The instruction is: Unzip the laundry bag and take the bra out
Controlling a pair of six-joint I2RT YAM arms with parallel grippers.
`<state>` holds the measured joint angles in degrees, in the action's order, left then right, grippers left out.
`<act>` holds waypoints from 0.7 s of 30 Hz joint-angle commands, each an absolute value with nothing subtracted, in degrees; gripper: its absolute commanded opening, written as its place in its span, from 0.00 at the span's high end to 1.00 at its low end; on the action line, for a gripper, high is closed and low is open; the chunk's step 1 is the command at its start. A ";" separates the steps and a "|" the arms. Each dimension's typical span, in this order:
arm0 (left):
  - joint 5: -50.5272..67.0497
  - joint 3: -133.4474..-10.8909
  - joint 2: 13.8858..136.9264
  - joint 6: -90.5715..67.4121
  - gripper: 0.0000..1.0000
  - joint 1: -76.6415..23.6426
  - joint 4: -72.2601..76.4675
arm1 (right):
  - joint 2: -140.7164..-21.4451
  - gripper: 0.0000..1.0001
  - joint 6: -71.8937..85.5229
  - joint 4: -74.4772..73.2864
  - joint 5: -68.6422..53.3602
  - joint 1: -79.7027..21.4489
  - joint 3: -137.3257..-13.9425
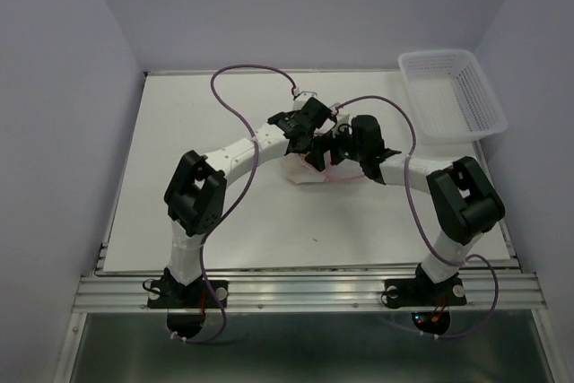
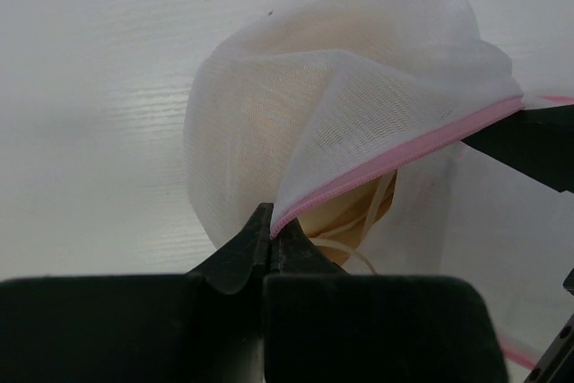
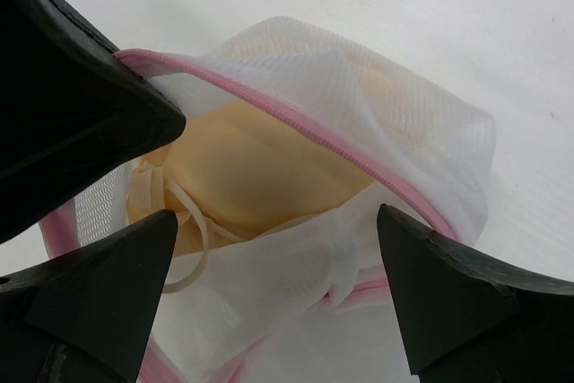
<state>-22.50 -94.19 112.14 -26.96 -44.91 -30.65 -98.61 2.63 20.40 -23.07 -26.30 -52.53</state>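
The laundry bag (image 1: 308, 176) lies mid-table, a white mesh pouch with a pink zipper rim, and its mouth gapes open. My left gripper (image 2: 271, 229) is shut on the pink rim (image 2: 404, 154) and lifts one mesh half (image 2: 359, 87). The beige bra (image 3: 260, 168) lies inside the opening, with a thin strap loop hanging out; it also shows in the left wrist view (image 2: 345, 220). My right gripper (image 3: 278, 284) is open, and its fingertips (image 3: 117, 275) straddle the lower mesh half (image 3: 269, 284) just in front of the bra. In the top view the left gripper (image 1: 314, 157) and the right gripper (image 1: 339, 152) meet over the bag.
A white lattice plastic basket (image 1: 453, 91) stands at the back right of the white table (image 1: 206, 132). My left gripper's black finger (image 3: 72, 105) fills the upper left of the right wrist view. Purple cables loop over both arms.
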 commanded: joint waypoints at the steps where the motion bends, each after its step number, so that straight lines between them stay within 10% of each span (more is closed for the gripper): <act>1: -20.13 -93.69 106.88 -27.86 1.00 -45.35 -25.76 | -100.11 0.02 -0.36 34.95 -26.80 -27.77 -50.11; 21: -8.62 -82.27 97.82 -21.36 1.00 -40.96 -10.46 | -95.79 0.03 -5.10 33.49 -31.38 -27.77 -45.96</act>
